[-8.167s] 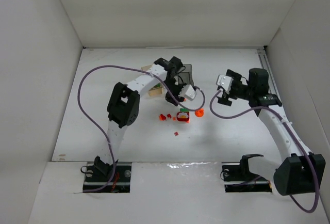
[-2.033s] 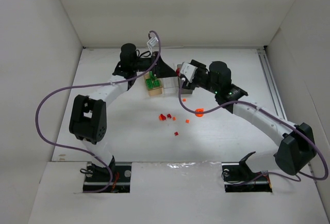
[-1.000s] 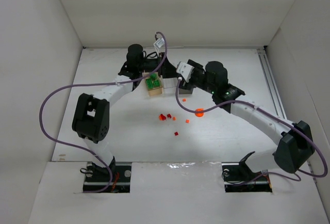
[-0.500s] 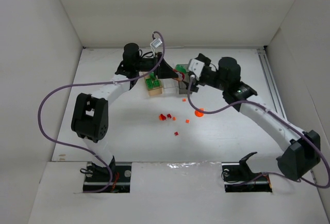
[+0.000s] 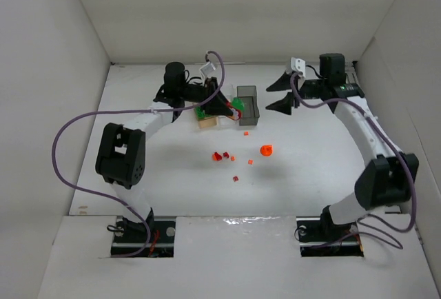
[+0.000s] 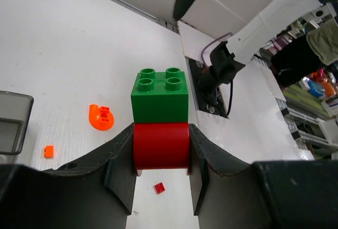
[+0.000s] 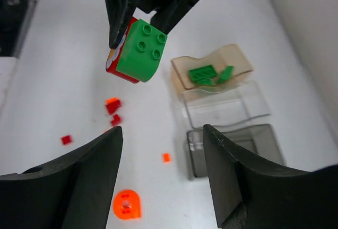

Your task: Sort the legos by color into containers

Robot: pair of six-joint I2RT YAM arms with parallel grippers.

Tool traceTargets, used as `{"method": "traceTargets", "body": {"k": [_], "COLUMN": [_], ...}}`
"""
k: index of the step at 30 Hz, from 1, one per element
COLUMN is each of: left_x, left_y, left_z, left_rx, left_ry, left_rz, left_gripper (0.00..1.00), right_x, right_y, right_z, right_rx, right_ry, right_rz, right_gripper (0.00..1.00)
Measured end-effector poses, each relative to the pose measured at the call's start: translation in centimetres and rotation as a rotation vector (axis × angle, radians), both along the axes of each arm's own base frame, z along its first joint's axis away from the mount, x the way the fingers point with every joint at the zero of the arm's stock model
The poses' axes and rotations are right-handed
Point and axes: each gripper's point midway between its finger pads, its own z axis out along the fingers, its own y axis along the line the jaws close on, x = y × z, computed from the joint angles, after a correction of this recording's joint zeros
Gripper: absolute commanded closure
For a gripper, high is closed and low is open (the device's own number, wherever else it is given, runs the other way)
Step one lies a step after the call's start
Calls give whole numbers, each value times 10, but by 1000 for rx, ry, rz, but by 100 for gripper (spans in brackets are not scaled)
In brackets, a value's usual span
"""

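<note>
My left gripper [image 5: 227, 107] is shut on a stack of two legos, a green brick [image 6: 160, 94] on a red brick [image 6: 161, 145], held above the bins. The stack also shows in the right wrist view [image 7: 138, 50]. My right gripper [image 5: 275, 97] is open and empty, right of the smoky grey bin [image 5: 248, 103]. The tan-orange bin [image 7: 214, 73] holds green pieces [image 7: 207, 74]. The clear bin [image 7: 227, 105] and the grey bin [image 7: 237, 150] look empty. A round orange piece [image 5: 267, 150], small red pieces [image 5: 219, 155] and tiny orange bits [image 5: 249, 162] lie on the table.
A lone red bit [image 5: 236, 178] lies nearer the arm bases. White walls enclose the table on the left, back and right. Purple cables loop off both arms.
My right gripper has let go of the stack, opened and pulled back to the right, away from the bins. My left gripper stays over the bins, still holding the red and green stack.
</note>
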Motion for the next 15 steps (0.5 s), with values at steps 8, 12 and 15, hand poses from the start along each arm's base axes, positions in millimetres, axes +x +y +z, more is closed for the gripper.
{"method": "traceTargets", "body": {"k": [8,12,15], "left_x": [-18,-26,-26], "left_y": [-15,-18,-18], "left_z": [-11,-17,-25], "left_rx": [-1,-2,4], "left_ry": [-24,-29,-28], "left_rz": [-66,-91,-78], "left_gripper": [100,100,100], "right_x": [-28,-43,-45], "right_y": [48,65,66], "right_z": [-33,-27,-25], "right_rx": [100,111,117], "right_ry": [349,388,412], "right_rz": [222,285,297], "right_gripper": [38,38,36]}}
